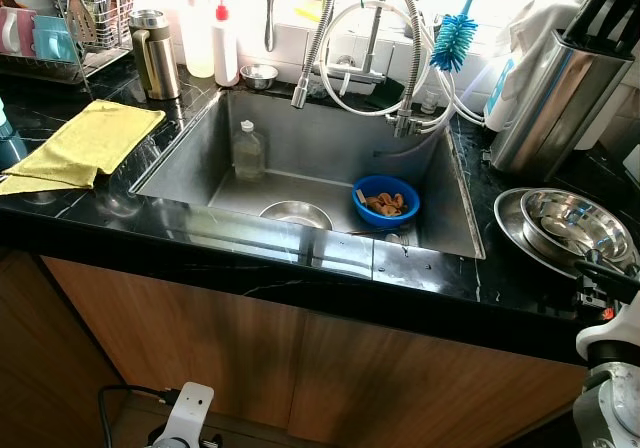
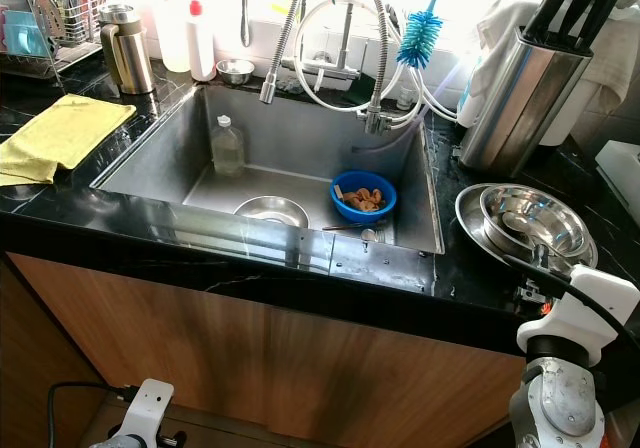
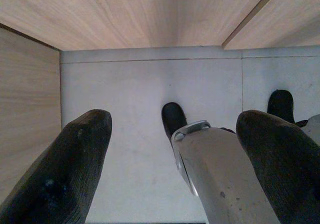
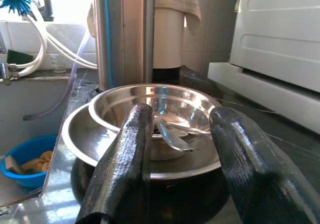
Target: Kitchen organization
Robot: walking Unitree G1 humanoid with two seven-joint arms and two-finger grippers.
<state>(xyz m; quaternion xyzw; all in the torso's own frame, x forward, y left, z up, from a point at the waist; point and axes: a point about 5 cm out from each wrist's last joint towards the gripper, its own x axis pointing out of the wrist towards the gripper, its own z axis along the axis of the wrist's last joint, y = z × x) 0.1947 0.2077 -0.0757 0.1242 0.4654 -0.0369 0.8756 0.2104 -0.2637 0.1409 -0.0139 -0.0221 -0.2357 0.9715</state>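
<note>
Several items, listed left to right. Yellow cloth [image 1: 82,144]: flat on the counter, likely drying. Left gripper [image 3: 170,159]: fingers spread, empty, hanging by the cupboard since nothing there needs it. Sink [image 1: 190,158]: holds a clear bottle [image 1: 248,152], a steel bowl [image 1: 296,214] and a blue bowl [image 1: 386,200] with what may be food scraps. Stacked steel bowls [image 2: 530,220]: on the right counter, spoons inside. Right gripper [image 4: 180,149]: open, empty, just before that stack, lined up to take it.
</note>
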